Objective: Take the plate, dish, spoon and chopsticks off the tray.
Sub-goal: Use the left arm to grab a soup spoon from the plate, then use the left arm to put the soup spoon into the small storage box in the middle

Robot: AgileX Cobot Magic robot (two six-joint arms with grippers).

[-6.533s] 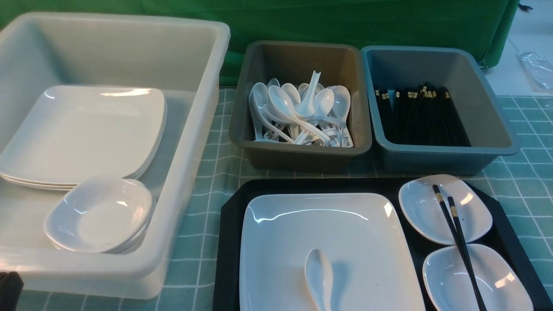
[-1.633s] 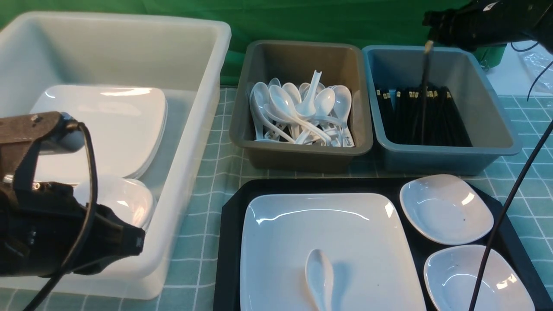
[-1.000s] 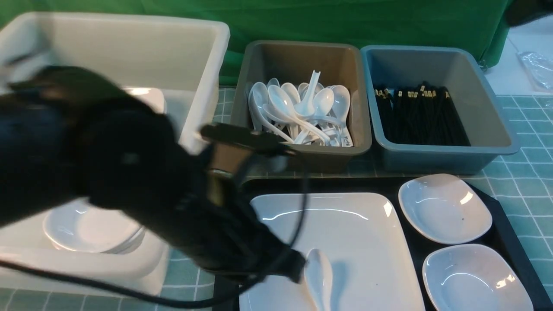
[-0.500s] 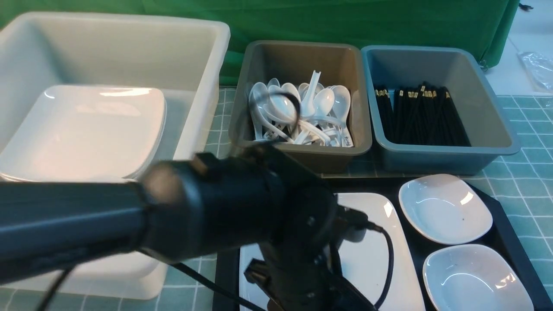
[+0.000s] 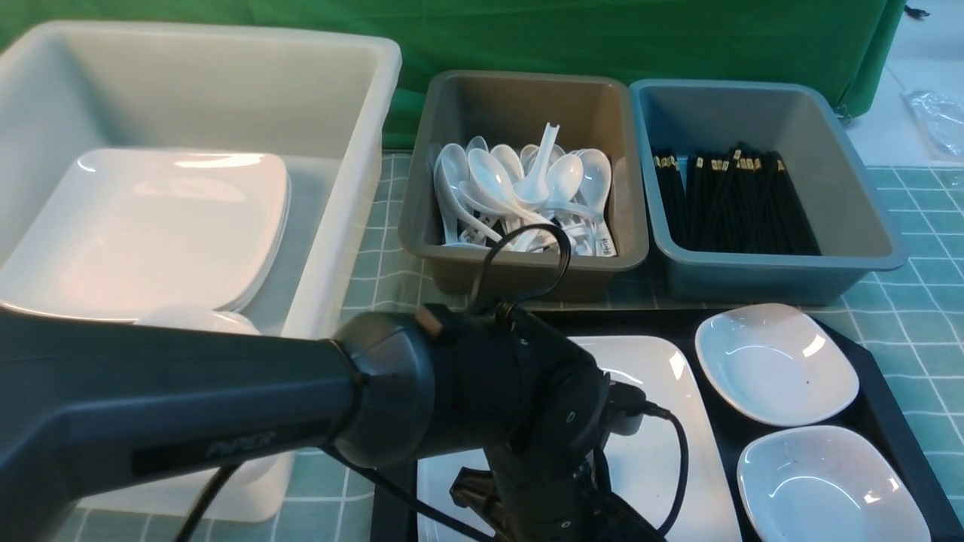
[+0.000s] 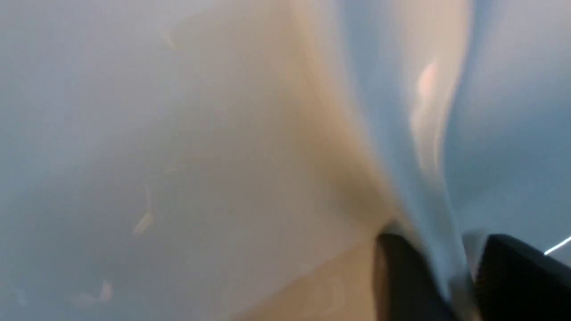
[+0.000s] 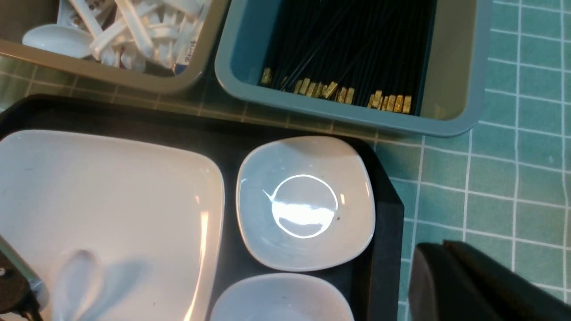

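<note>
L arm [image 5: 226,406] has swung in over the plate [image 5: 648,369] for the spoon [image 7: 76,276]; chopsticks [image 5: 734,199] are off the tray [image 7: 386,240].
Chopsticks now lie in the blue-grey bin [image 5: 836,173] at 1 o'clock; spoon, plate & 2 small dishes [image 5: 776,365] [image 5: 828,485] remain on the tray at 5 o'clock. L pincer [image 6: 450,272] straddles sth pale, too blurred to tell if gripped. R pincer [image 7: 439,267] closed, nothing in it, over the table. Front view: arm hides spoon.

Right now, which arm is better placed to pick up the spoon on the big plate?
Left: the left gripper is down at the spoon on the plate; the right gripper sits shut, off beside the tray.
</note>
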